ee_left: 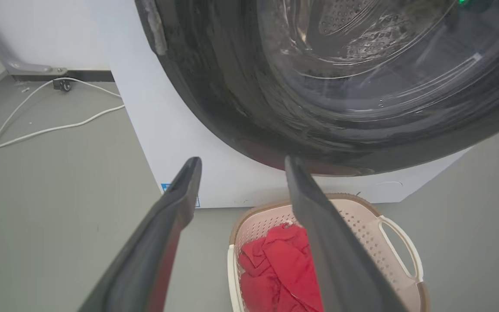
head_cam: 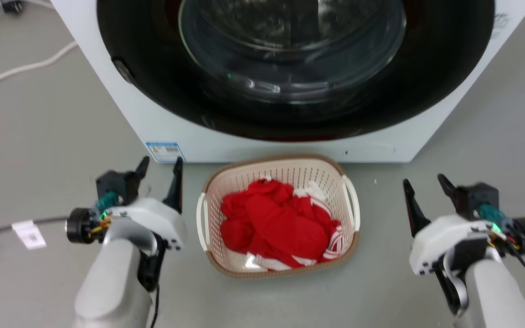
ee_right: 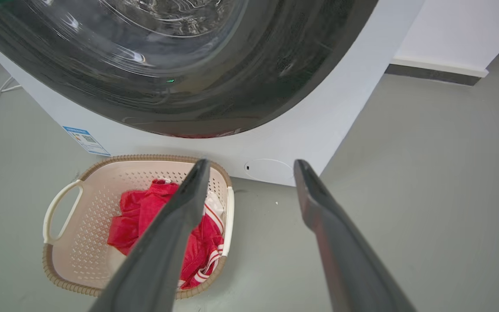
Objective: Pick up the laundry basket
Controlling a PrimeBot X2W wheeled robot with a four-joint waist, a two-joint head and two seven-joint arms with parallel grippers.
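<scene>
Approach step: your left gripper point(head_cam: 162, 160) and right gripper point(head_cam: 423, 179), both spread and empty, flank the laundry basket point(head_cam: 244, 180); next, you likely bring them onto its handles point(head_cam: 353, 205).

A white washing machine point(head_cam: 290, 68) stands on grey floor point(head_cam: 39, 136), white cables point(head_cam: 16, 69) trailing alongside.

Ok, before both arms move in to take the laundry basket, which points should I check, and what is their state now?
1. The left gripper is open: ok.
2. The right gripper is open: ok.
3. The laundry basket stands upright on the floor: ok.
4. Its left handle and right handle are free: ok.
5. The red clothes lie inside it: ok.
6. Gap to the washing machine: cannot tell.
</scene>
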